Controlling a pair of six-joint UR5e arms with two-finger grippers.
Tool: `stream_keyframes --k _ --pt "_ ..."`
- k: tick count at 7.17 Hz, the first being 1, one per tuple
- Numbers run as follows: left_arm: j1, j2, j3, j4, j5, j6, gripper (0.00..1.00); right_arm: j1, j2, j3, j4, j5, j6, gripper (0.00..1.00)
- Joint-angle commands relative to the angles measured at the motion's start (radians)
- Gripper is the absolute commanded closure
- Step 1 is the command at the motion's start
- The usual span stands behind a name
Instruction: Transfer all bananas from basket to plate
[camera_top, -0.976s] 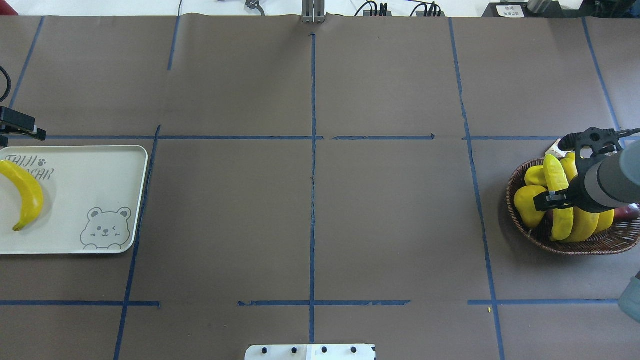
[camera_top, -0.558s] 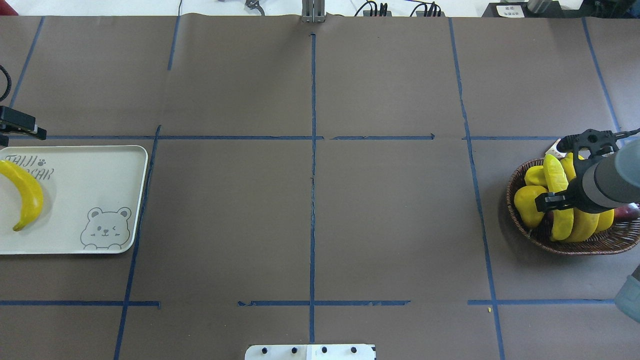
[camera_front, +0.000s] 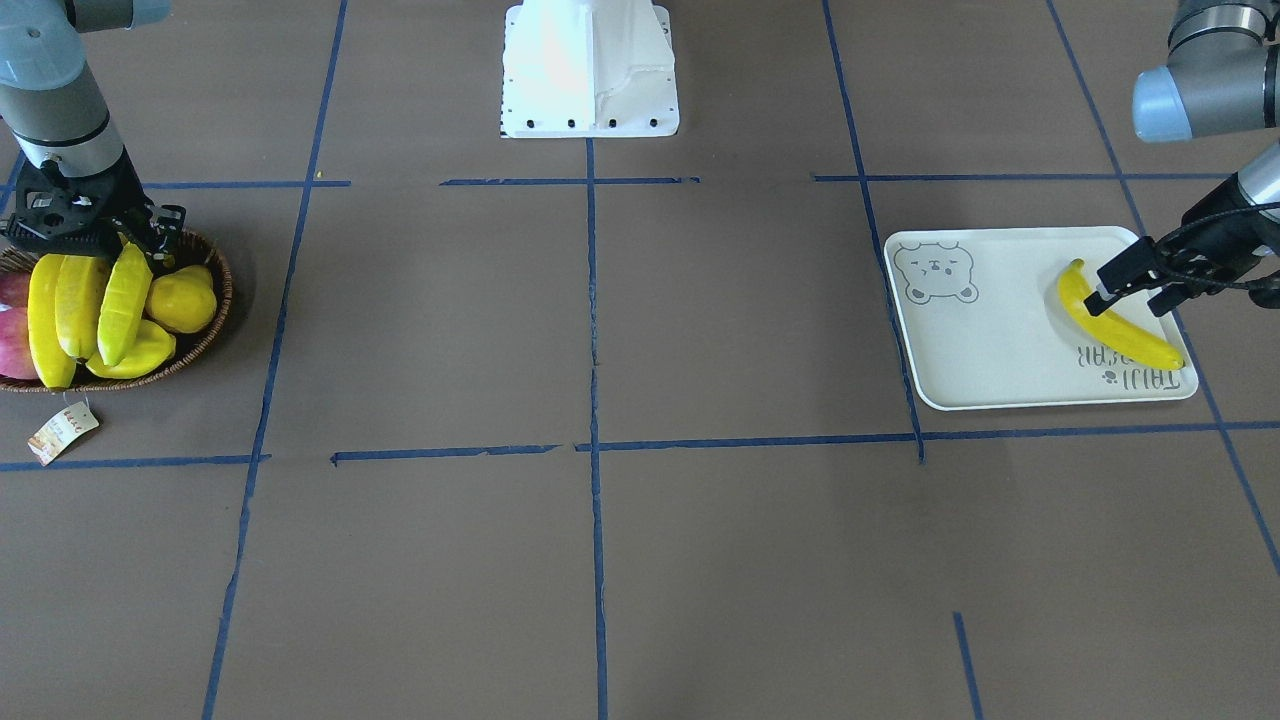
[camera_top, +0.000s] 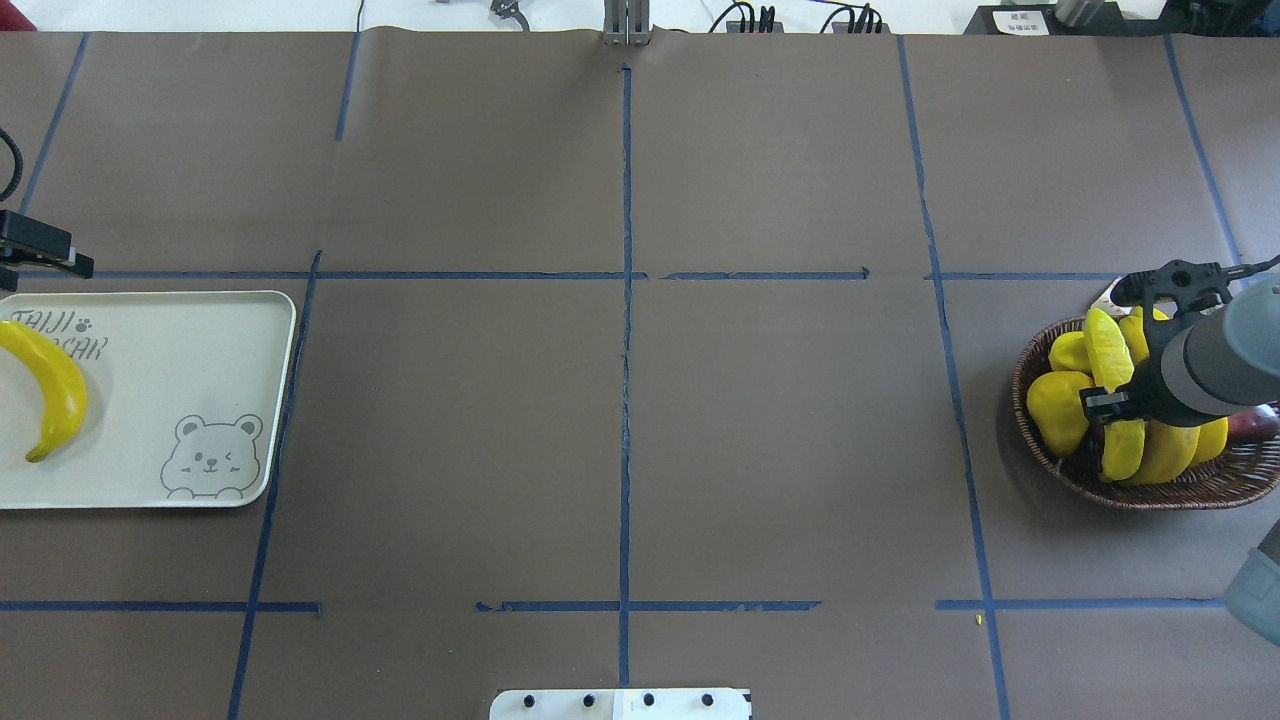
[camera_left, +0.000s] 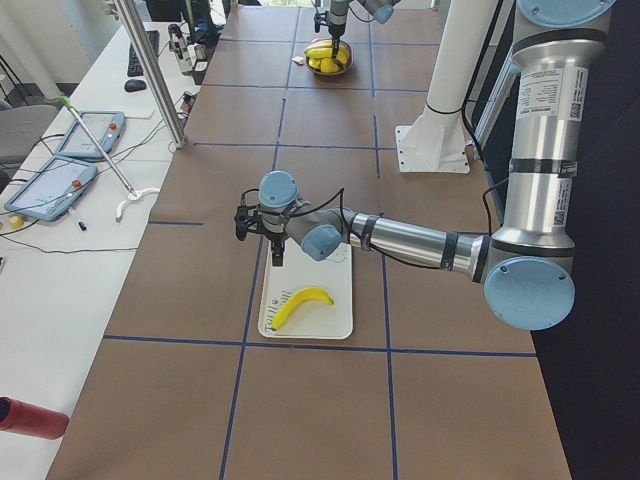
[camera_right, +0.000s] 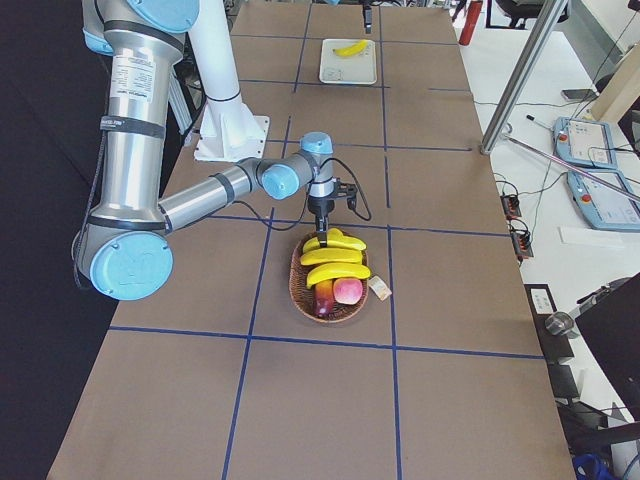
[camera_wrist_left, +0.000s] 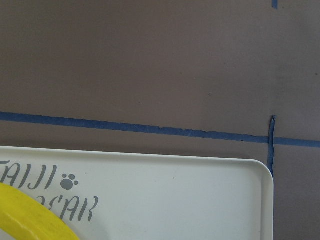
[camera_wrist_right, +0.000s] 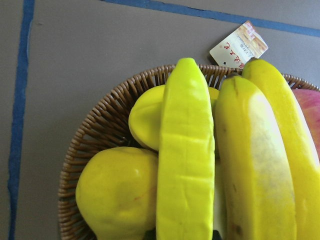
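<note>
**Left to right across the worktop (camera_top: 620, 420).** At my far left, the plate (camera_top: 200, 340) carries 1 banana (camera_top: 58, 390). It lies free, with its length diagonally across the plate. My left fingers (camera_front: 1122, 277) hover over the plate close to that banana. They look spread apart and hold nothing.

A wide stretch of worktop separates the 2 ends.

At my far right, the basket (camera_top: 1150, 495) holds 3 more bananas. A greenish-yellow banana (camera_top: 1108, 345) leans on top, with 2 yellow bananas (camera_top: 1170, 455) side by side to its right and a lemon (camera_top: 1055, 410) to its left. My right fingers (camera_top: 1098, 403) stand directly over the greenish-yellow banana. They appear to bracket it across its long axis, which runs from the basket's far rim toward me. Whether they press it or merely straddle it I cannot tell.

Judgement: the right arm is by far the nearer to this banana. The coming move is a straight lift clear of the other fruit. The plate lies well apart to the left, beside my left arm.
</note>
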Motion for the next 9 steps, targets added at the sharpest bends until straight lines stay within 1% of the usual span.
stream_keyframes --k 1,2,3,4,5,6,7,8,9 --pt "0.000 0.002 -0.003 0.000 0.001 -0.003 0.01 0.007 0.004 0.001 0.000 0.016 -0.002 0.96" --pt "0.000 0.002 -0.004 0.000 0.001 -0.003 0.01 0.052 0.004 0.026 0.000 0.054 -0.002 0.99" --pt "0.000 0.003 -0.009 0.000 0.001 -0.003 0.01 0.100 0.004 0.081 0.000 0.099 -0.012 0.99" --pt "0.000 0.005 -0.010 0.000 0.001 -0.003 0.01 0.160 0.017 0.137 0.003 0.189 -0.015 0.99" --pt "0.000 0.003 -0.010 0.000 0.001 -0.004 0.01 0.182 0.070 0.157 0.008 0.267 -0.015 0.98" --pt "0.005 -0.001 -0.013 0.000 -0.001 -0.007 0.01 0.176 0.164 0.125 0.011 0.298 -0.005 0.98" --pt "0.023 -0.055 -0.015 0.000 -0.003 -0.058 0.01 0.121 0.306 0.072 0.011 0.299 0.017 0.98" --pt "0.081 -0.114 -0.018 -0.017 -0.009 -0.201 0.01 0.067 0.418 0.026 0.034 0.297 0.113 0.98" --pt "0.125 -0.183 -0.021 -0.084 -0.010 -0.359 0.01 0.018 0.507 -0.011 0.125 0.291 0.287 0.98"
